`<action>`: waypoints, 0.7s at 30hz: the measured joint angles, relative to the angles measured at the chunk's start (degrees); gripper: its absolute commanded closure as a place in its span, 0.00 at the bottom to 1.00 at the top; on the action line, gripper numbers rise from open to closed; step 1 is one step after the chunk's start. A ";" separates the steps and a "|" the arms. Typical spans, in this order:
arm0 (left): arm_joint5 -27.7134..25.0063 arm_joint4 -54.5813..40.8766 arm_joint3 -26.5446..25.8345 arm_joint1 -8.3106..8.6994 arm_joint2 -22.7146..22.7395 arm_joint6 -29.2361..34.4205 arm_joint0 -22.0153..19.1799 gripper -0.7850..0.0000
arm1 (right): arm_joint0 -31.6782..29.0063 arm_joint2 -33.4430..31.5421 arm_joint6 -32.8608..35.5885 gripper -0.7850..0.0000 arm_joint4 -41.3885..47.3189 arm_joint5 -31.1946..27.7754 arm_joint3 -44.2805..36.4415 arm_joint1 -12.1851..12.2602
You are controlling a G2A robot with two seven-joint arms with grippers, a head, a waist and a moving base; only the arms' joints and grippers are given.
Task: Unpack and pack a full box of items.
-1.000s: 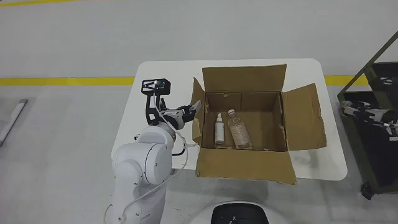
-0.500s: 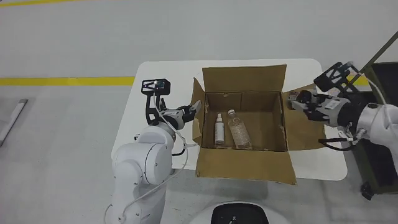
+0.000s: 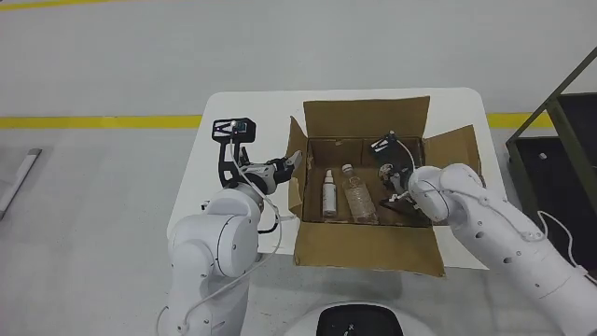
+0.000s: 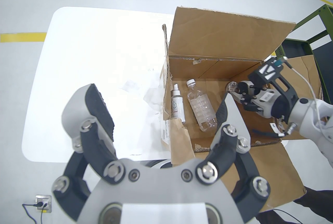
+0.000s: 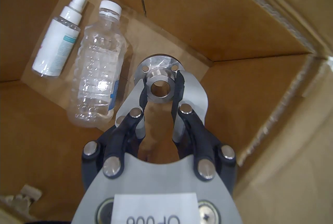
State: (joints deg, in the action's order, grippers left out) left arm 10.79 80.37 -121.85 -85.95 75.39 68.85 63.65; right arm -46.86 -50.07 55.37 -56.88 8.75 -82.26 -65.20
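Observation:
An open cardboard box (image 3: 364, 149) stands on the white table (image 3: 242, 121). On its floor lie a white spray bottle (image 3: 328, 193) (image 5: 59, 45) and a clear plastic bottle (image 3: 358, 196) (image 5: 97, 71), side by side. My right gripper (image 5: 161, 87) (image 3: 392, 182) is inside the box beside the clear bottle, shut on a round metal flange (image 5: 158, 76) by its hub, a little above the box floor. My left gripper (image 4: 162, 98) (image 3: 291, 163) hangs open and holds nothing, just outside the box's left wall.
The box's flaps (image 3: 457, 182) are folded outward on all sides. A green metal rack (image 3: 560, 140) stands off the table's right end. Thin clear wrapping (image 4: 145, 100) lies on the table against the box's left wall.
My right arm has swung in from the rack side over the right flap and down into the box, carrying the metal flange. The left arm has stayed still.

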 measured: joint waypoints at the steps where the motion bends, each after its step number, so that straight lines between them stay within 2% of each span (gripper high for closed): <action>1: 0.00 0.00 0.00 0.00 0.00 0.00 0.00 0.00 | 0.88 0.72 -0.34 0.78 0.55 -0.16 1.50 -0.43; 4: 0.00 0.00 0.00 0.00 0.00 0.00 0.00 0.00 | 3.12 2.63 -0.89 0.61 1.63 -1.10 5.20 -1.59; 8: 0.00 0.00 0.00 0.00 0.00 0.00 0.00 0.00 | 4.58 3.37 -1.41 0.54 2.71 -2.65 6.75 -2.43; 12: 0.00 0.00 0.00 0.00 0.00 0.00 0.00 0.00 | 4.30 1.03 -1.37 0.50 3.86 -4.81 4.60 -2.08; 16: 0.00 0.00 0.00 0.00 0.00 0.00 0.00 0.00 | 2.66 -3.73 -0.70 0.59 4.87 -7.65 -1.11 -0.84; 18: 0.00 0.00 0.00 0.00 0.00 0.00 0.00 0.00 | 0.65 -8.01 -0.64 0.66 4.36 -8.90 -7.19 0.31; 20: 0.00 0.00 0.00 0.00 0.00 0.00 0.00 0.00 | -2.19 -13.36 -1.26 0.86 3.04 -10.08 -13.60 1.64; 21: 0.00 0.00 0.00 0.00 0.00 0.00 0.00 0.00 | -4.73 -17.69 -1.74 0.91 2.09 -10.89 -18.02 2.57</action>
State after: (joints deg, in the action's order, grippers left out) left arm 10.79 80.37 -121.85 -85.95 75.39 68.85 63.65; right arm -51.58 -67.75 53.63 -54.79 -2.15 -100.28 -62.63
